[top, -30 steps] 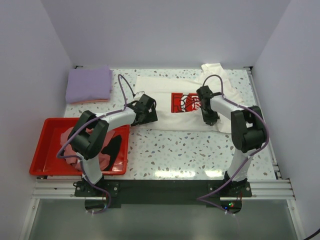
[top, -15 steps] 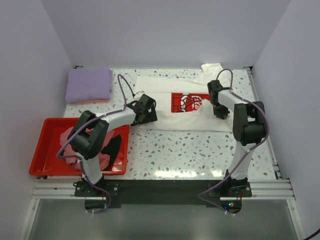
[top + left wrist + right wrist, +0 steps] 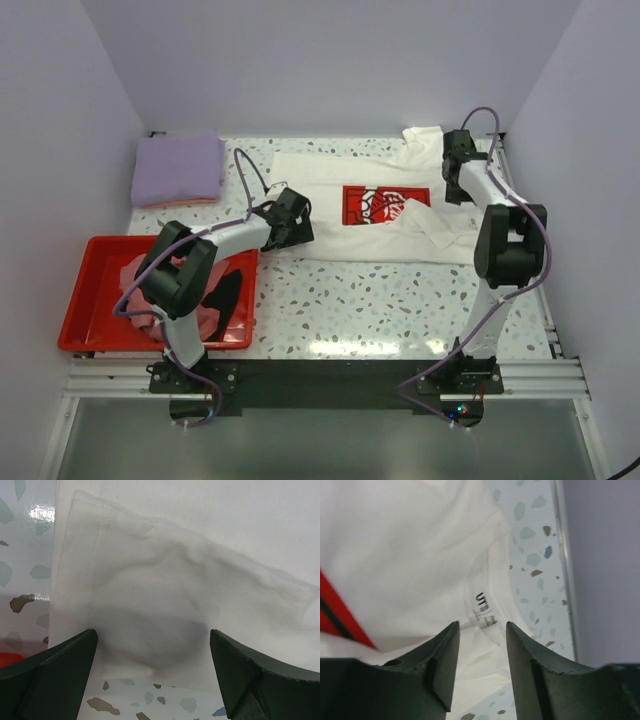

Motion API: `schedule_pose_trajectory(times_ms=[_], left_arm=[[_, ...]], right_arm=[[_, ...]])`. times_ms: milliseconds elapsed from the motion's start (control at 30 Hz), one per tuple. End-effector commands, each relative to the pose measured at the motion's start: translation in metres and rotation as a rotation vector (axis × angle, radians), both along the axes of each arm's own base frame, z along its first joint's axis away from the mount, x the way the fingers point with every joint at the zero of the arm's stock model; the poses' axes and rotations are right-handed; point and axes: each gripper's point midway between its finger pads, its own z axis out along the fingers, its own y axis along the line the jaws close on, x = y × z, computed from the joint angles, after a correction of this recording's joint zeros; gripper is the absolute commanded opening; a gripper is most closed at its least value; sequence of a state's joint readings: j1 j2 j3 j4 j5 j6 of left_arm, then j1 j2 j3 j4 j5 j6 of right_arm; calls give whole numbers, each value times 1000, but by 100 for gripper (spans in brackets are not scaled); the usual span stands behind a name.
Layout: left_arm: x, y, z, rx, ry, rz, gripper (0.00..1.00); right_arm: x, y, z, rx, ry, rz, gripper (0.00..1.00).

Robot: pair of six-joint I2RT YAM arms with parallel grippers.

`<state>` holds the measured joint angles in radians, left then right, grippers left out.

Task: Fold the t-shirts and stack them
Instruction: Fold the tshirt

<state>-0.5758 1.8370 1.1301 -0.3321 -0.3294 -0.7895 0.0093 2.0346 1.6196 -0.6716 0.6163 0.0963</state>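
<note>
Neck label [image 3: 481, 600] is showing "UT"; the smaller print beneath is too small to read. Cream-white t-shirt [image 3: 320, 180] is lying on the table [image 3: 380, 300], red print [image 3: 375, 205] facing up, right side bunching. Left end effector [image 3: 153, 640] is gaping wide over the hem. Right end effector [image 3: 482, 630] is standing narrowly parted, gripping nothing.

The cream-white t-shirt [image 3: 320, 215] carries a red rectangular print [image 3: 372, 205] with white line-work. The folded t-shirt [image 3: 178, 168] is lavender; the tray [image 3: 88, 300] is red, containing a pink t-shirt [image 3: 135, 272] and a black t-shirt [image 3: 228, 292]. The table [image 3: 380, 300] is white terrazzo with grey and brown flecks
</note>
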Motion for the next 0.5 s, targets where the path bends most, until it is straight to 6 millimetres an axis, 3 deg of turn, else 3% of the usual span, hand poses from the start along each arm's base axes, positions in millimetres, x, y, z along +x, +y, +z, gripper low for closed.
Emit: schedule_pose_trajectory(times_ms=[0, 33, 67, 100, 133, 200, 333, 467], left_arm=[[4, 22, 7, 49, -18, 32, 100], [4, 21, 7, 48, -19, 30, 100], [4, 21, 7, 49, -18, 27, 100], [4, 21, 7, 49, -18, 27, 100], [4, 22, 9, 51, -20, 27, 100], [3, 22, 9, 48, -21, 28, 100], [2, 19, 11, 31, -25, 20, 100], [0, 21, 12, 32, -27, 25, 100]], right_arm=[[-11, 42, 36, 233, -130, 53, 50], [-31, 55, 19, 310, -113, 49, 56], [-30, 64, 37, 365, -206, 75, 59], [-36, 79, 33, 452, -224, 85, 64], [-51, 83, 16, 481, -199, 73, 65], [-63, 93, 14, 539, -202, 76, 65], [-84, 101, -18, 591, -140, 53, 68], [-90, 102, -38, 592, -84, 47, 68]])
